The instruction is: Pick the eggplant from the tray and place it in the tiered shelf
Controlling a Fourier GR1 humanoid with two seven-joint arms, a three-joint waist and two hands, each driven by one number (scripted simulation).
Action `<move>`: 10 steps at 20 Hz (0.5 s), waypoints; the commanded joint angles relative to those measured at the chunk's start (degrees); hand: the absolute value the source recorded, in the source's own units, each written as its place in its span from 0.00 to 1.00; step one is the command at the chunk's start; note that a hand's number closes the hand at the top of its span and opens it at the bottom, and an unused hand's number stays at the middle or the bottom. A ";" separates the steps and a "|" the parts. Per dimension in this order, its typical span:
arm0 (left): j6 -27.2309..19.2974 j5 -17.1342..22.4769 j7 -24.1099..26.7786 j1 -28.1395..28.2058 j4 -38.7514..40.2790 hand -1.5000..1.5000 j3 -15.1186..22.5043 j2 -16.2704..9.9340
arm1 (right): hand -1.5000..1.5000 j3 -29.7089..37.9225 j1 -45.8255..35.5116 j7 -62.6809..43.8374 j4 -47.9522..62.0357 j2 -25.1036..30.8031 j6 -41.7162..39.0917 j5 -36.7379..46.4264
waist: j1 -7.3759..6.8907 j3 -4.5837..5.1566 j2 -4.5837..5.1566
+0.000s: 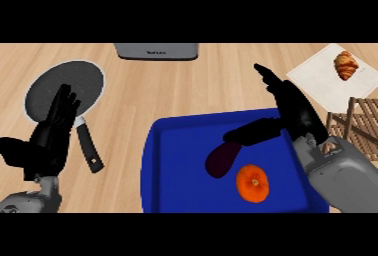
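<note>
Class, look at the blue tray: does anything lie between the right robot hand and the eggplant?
Nothing visible does. The right robot hand is open above the blue tray, its thumb right by the eggplant. The orange lies beside it, not between.

Pan (65,87), orange (252,184), croissant (345,65), toaster (157,51)

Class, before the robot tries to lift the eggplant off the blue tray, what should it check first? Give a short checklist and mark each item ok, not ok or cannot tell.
1. Eggplant lies on the blue tray: ok.
2. Right hand open above the eggplant: ok.
3. Fingers curled round the eggplant: not ok, thumb only near its top end.
4. Orange apart from the eggplant: cannot tell, they lie very close.
5. Tiered shelf in view at the right edge: ok.
6. Left hand resting open over the pan, out of the way: ok.
</note>
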State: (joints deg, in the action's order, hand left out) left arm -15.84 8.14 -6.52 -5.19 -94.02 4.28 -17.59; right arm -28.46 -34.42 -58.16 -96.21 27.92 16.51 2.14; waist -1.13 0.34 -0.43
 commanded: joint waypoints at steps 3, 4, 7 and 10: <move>1.15 0.78 -1.31 -0.83 0.76 0.50 -0.45 -0.47 | 0.00 -8.17 -11.27 -17.32 6.06 0.75 -12.43 1.73 | -0.78 0.00 0.40; 0.84 0.13 -0.23 -0.06 0.11 0.50 0.23 0.09 | 0.00 -9.91 -12.84 -20.17 6.87 -0.97 -12.72 2.19 | -1.07 0.03 0.26; 1.83 0.91 0.44 -0.29 1.54 0.50 -1.28 -0.73 | 0.00 -9.95 -17.14 -24.29 11.69 -3.75 -14.01 0.72 | -0.75 -0.03 0.40; 0.11 -0.48 -1.09 -1.50 0.29 0.50 -0.16 0.43 | 0.00 -11.72 -19.24 -25.50 15.52 -6.96 -15.25 0.23 | -0.27 -0.14 0.40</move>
State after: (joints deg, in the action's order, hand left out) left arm -15.41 8.06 -7.41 -5.68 -94.10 4.11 -17.55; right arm -38.25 -48.29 -68.96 -85.07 25.18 5.61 2.53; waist -1.62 0.26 -0.16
